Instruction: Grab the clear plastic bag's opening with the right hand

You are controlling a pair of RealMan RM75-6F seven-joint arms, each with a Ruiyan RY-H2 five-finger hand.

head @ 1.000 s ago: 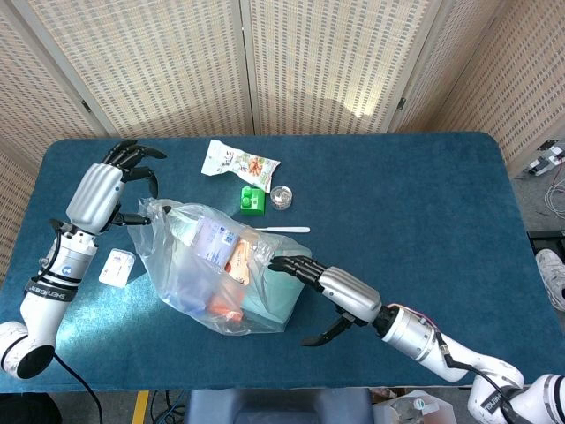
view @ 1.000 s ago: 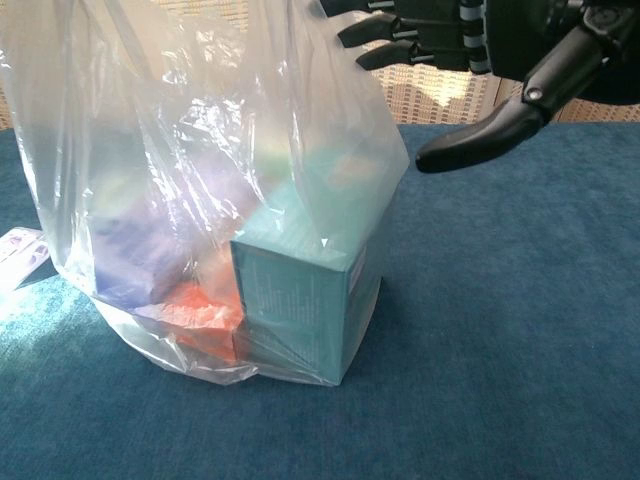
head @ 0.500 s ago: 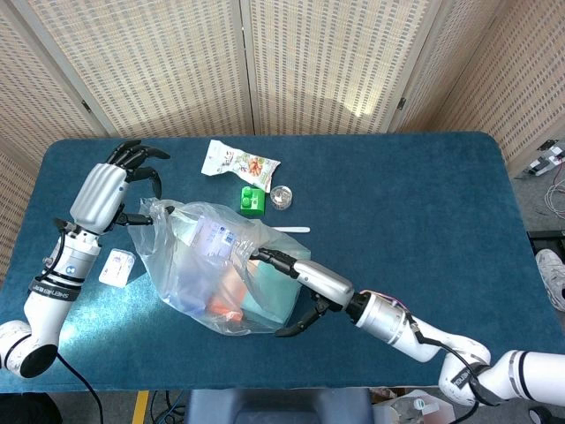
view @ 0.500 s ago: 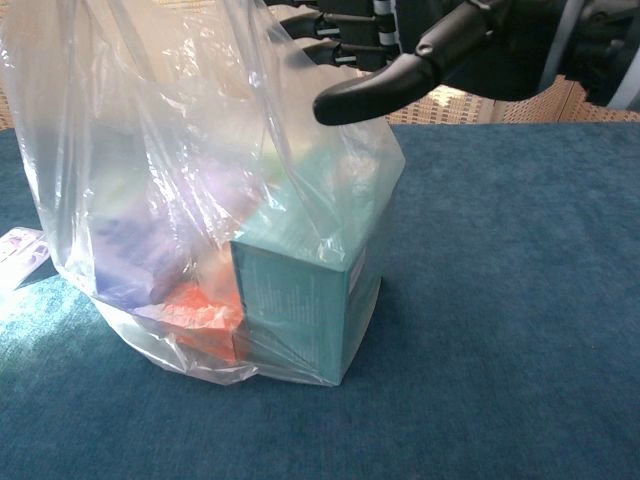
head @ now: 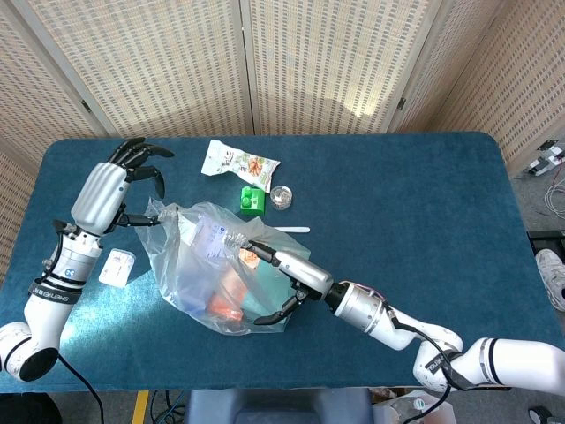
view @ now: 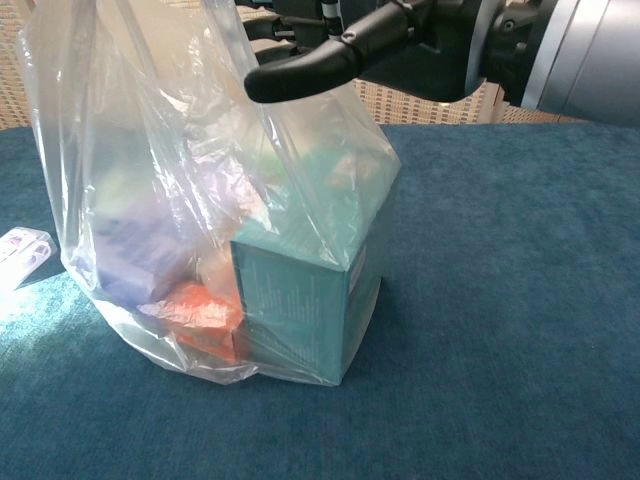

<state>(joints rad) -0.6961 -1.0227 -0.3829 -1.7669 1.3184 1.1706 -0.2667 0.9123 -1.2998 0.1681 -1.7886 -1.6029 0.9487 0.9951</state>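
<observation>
From the head view, our right hand (head: pixel 287 281) reaches over the clear plastic bag (head: pixel 207 265) mid-table, fingers spread, grasping nothing; our left hand (head: pixel 115 185) is half open at the bag's far-left rim. From the chest view, the thumb sits outside the film — we should close only once the rim lies between thumb and fingers

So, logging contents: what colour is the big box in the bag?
Teal box, clearest in the chest view.

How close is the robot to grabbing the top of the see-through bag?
Done: the left hand is at one side of the clear plastic bag. In hand: the right hand is at the opening, fingers spread, thumb outside. Left: closing on the plastic.
</observation>
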